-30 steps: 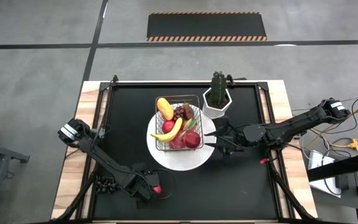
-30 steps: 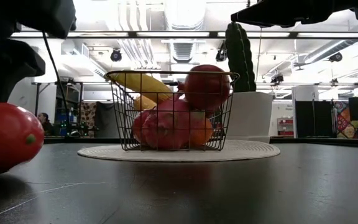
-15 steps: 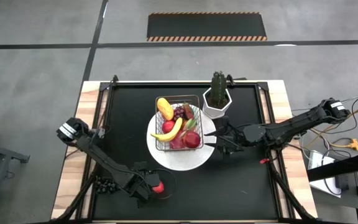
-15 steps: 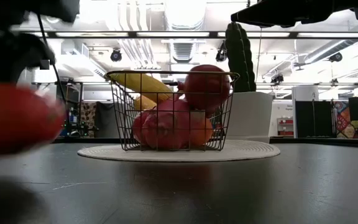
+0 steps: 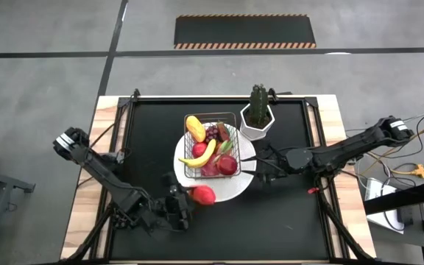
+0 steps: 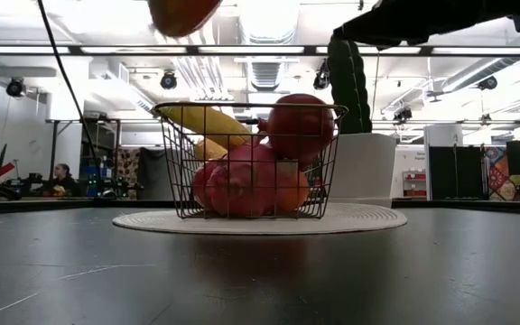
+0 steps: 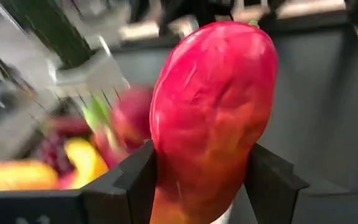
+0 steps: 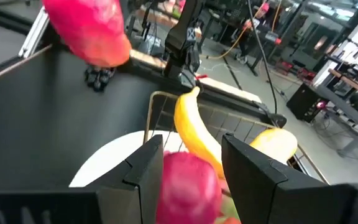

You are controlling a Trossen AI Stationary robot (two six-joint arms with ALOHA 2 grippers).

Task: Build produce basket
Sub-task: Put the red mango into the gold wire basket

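Red mango in left claw, nr plate w/ basket.

The counter has a black top with pale wooden edges along both sides. A round white plate lies near its middle and bears the wire basket. A white pot with a cactus stands just beside the plate. Dark grapes lie near the counter's left front edge.
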